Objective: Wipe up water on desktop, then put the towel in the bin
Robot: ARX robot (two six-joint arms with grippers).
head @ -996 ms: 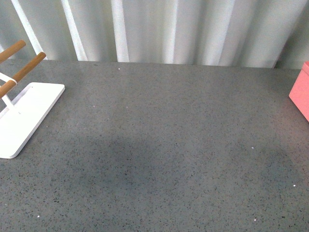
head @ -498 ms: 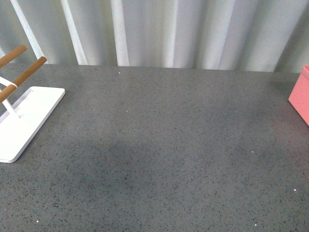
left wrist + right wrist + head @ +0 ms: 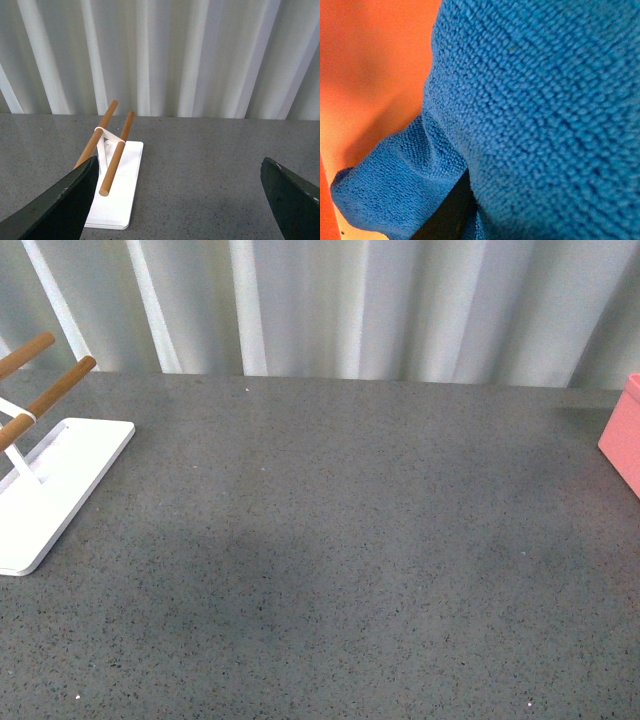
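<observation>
The dark grey speckled desktop [image 3: 340, 530] fills the front view; neither arm shows there. A corner of the salmon-pink bin [image 3: 624, 440] sits at its right edge. In the right wrist view the blue towel [image 3: 535, 105] fills most of the picture, hanging against the bin's orange-pink inside [image 3: 370, 60]. My right gripper is slightly open on the towel; its fingers are hidden by the cloth. In the left wrist view my left gripper [image 3: 185, 200] is open and empty above the desktop [image 3: 200, 170], its dark fingers [image 3: 60, 205] wide apart.
A flat white stand with wooden rods [image 3: 50, 480] stands at the desktop's left; it also shows in the left wrist view [image 3: 117, 185]. A pale pleated curtain [image 3: 330, 300] runs behind the desktop's far edge.
The front view has shifted slightly, so the desktop's far edge, stand and bin sit a little lower. The shadow at the desktop's right has faded.
</observation>
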